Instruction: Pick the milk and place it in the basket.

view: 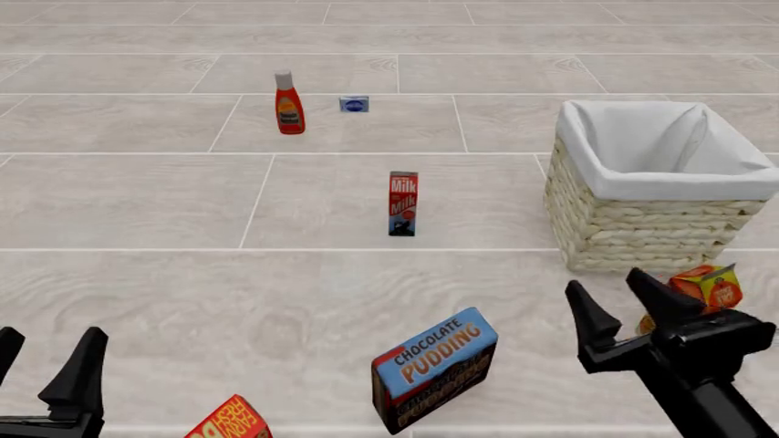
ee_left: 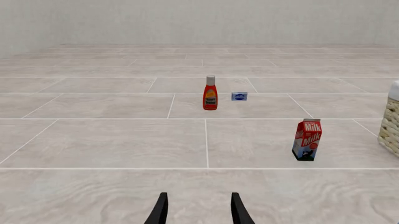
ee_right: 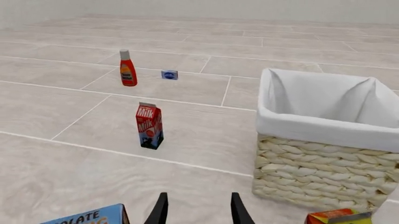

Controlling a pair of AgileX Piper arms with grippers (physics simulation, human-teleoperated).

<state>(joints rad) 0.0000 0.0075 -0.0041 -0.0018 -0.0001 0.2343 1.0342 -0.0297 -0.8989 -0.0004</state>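
The milk (view: 403,203) stood upright on the pale tiled bench (view: 146,201), well apart from both hands. To its right sat the basket (view: 651,228), its white lining showing. Farther back stood a ketchup bottle (view: 288,103) beside a small blue box (view: 354,104). Nearer lay a chocolate pudding box (view: 433,368). The right hand (view: 627,306) and left hand (view: 43,365) each had fingers apart, holding nothing.
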